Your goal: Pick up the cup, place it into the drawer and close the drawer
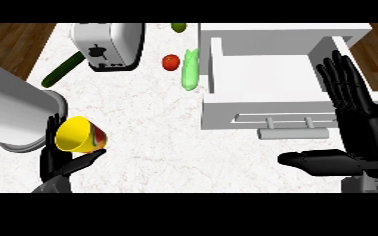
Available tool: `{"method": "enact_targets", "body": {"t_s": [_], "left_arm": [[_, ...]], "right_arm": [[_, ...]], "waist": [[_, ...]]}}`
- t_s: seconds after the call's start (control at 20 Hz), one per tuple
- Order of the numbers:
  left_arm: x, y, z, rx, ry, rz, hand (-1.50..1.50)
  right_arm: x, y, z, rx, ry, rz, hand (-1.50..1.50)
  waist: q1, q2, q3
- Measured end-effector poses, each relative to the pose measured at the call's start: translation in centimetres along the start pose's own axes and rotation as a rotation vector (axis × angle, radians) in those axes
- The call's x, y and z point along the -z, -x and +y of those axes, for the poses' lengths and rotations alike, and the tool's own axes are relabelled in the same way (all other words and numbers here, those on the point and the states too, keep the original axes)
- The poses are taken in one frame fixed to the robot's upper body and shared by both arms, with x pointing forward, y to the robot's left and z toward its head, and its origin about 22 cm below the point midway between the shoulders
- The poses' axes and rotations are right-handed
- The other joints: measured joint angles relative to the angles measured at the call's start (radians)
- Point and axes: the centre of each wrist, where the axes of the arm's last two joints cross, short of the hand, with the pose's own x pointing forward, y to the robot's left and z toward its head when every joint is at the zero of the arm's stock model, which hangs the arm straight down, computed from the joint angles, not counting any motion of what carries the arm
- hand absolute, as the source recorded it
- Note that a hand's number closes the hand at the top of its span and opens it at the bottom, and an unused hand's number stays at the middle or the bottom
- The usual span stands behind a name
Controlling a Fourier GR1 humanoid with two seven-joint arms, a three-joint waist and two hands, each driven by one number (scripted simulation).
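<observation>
A yellow cup with a red patch on its side lies tilted in my left hand at the lower left, the fingers and thumb curled round it. The white drawer stands open at the right, its inside bare, with a grey handle on its front. My right hand is open at the drawer's right side, fingers straight and pointing up over the right wall, thumb stretched out to the left below the handle.
A white toaster stands at the back. A dark green cucumber lies left of it. A tomato, a pale green vegetable and an olive-green item lie beside the drawer. A grey container sits at the left edge.
</observation>
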Motion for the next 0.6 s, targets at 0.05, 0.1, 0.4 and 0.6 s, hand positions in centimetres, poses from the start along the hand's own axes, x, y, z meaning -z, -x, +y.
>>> {"method": "enact_targets", "body": {"t_s": [0.05,0.1,0.4,0.6], "left_arm": [[-0.1,0.1,-0.2,-0.01,0.007,0.001,1.5],[0.1,0.1,-0.6,-0.027,0.012,0.002,1.5],[0.6,0.1,-1.7,-0.1,0.067,0.001,1.5],[1.5,0.0,-3.2,-0.158,0.105,-0.012,1.5]], "right_arm": [[0.1,0.0,-0.1,-0.002,-0.001,-0.002,-1.5],[-0.1,-0.1,0.0,-0.002,-0.001,0.002,-1.5],[-0.5,-0.1,-0.4,0.002,-0.011,0.009,-1.5],[0.0,0.2,-0.2,-0.008,-0.003,0.012,-1.5]], "waist": [[0.0,0.0,0.0],[-0.001,-0.001,0.0],[-0.004,-0.001,0.0],[0.0,0.0,0.0]]}}
